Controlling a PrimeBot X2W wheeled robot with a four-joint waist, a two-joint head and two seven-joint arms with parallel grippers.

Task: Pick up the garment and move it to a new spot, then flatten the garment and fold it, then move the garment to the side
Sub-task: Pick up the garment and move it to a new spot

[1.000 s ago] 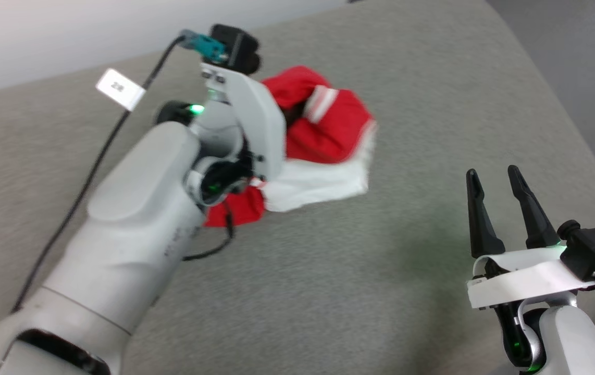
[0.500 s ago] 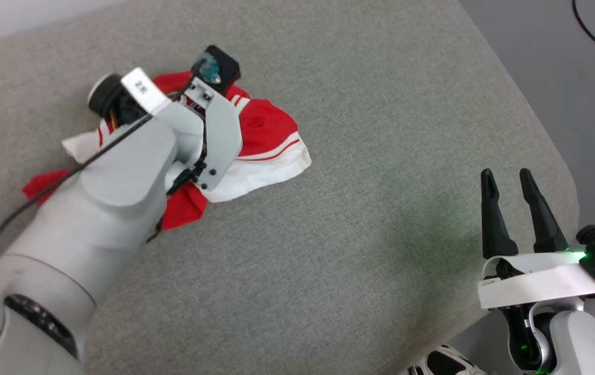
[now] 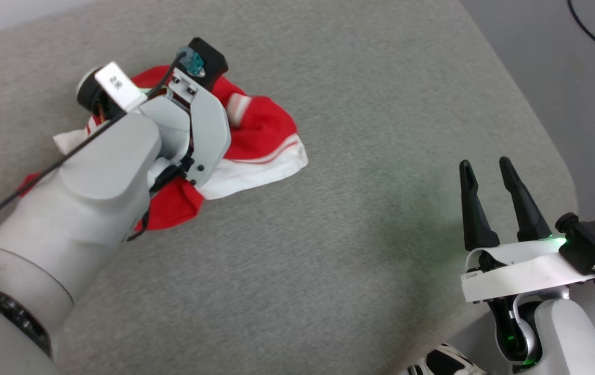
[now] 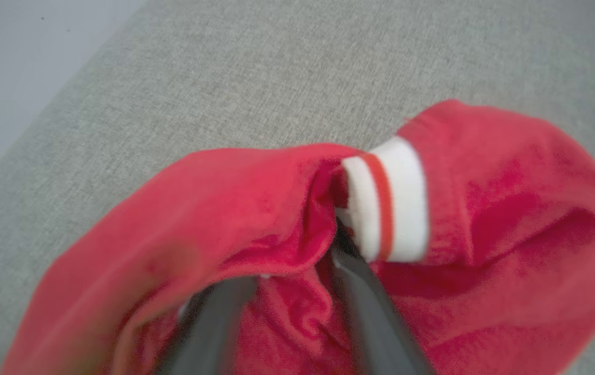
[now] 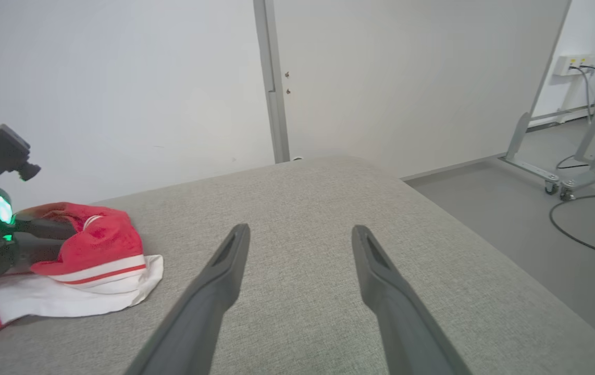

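The garment (image 3: 261, 125), bright red with white ends and a thin red stripe, lies bunched on the grey padded surface (image 3: 329, 260) at the far left. My left gripper (image 4: 292, 255) is down in it. In the left wrist view the two dark fingers (image 4: 370, 312) stand apart, red folds lie over and between them, and their tips are buried beside a white striped cuff (image 4: 391, 203). The garment (image 5: 104, 245) also shows at the left of the right wrist view. My right gripper (image 3: 485, 164) hovers open and empty over the surface's near right part, far from the cloth.
The padded surface ends in a rounded corner at the right, with grey floor (image 3: 563, 62) and a black cable (image 3: 594, 36) beyond. A white wall and door frame (image 5: 271, 78) stand behind. A wheeled metal stand (image 5: 563, 182) is on the floor at the far right.
The head camera has shifted. The garment, held bunched and raised a second ago, now rests on the surface, and the left fingers have parted. The right gripper stays open.
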